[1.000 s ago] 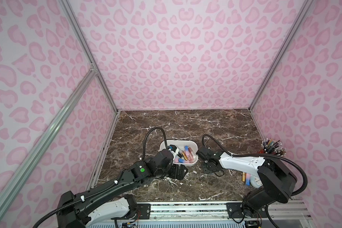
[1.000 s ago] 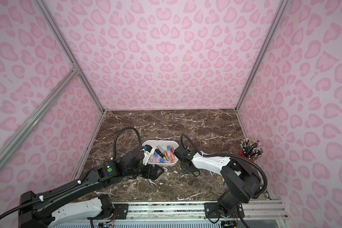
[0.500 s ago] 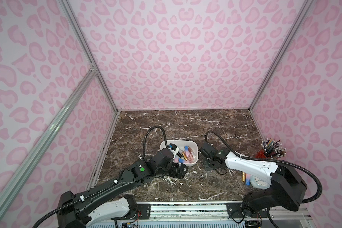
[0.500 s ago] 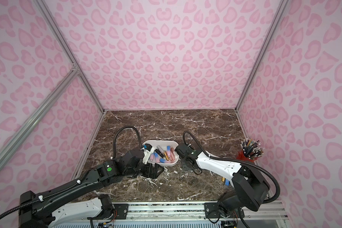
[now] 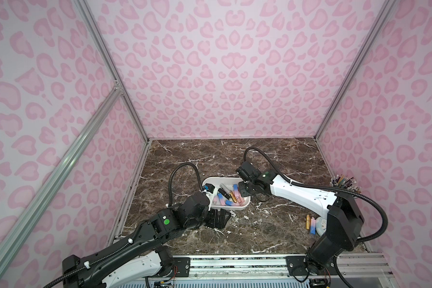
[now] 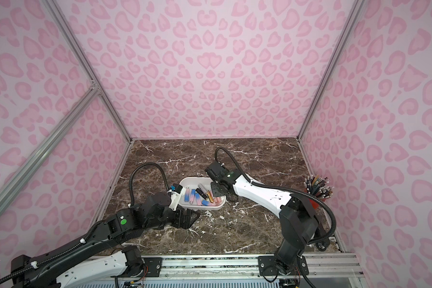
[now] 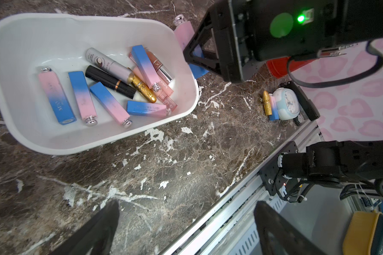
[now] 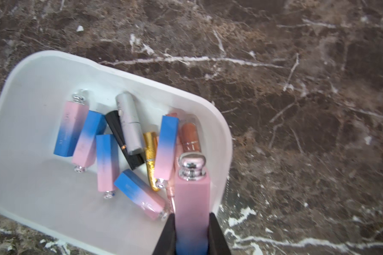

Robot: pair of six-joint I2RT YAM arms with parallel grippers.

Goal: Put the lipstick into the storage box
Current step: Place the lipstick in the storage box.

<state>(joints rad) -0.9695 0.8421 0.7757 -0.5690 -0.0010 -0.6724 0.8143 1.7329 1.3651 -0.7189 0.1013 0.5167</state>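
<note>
The storage box is a shallow white tub in the middle of the marble table, with several lipsticks lying in it. My right gripper is shut on a pink-to-blue lipstick with a silver cap. It holds the lipstick over the box's right end, cap pointing into the box. The left wrist view shows that lipstick just above the rim. My left gripper stands open and empty above the table, in front of the box.
A red cup of pencils stands at the right wall. A gold lipstick and a pink-blue one lie next to a small clock at the front right. A metal rail runs along the table's front edge.
My right gripper has moved left from the table beside the box to above the box's right end, carrying the lipstick. The left arm has moved slightly to the left.
</note>
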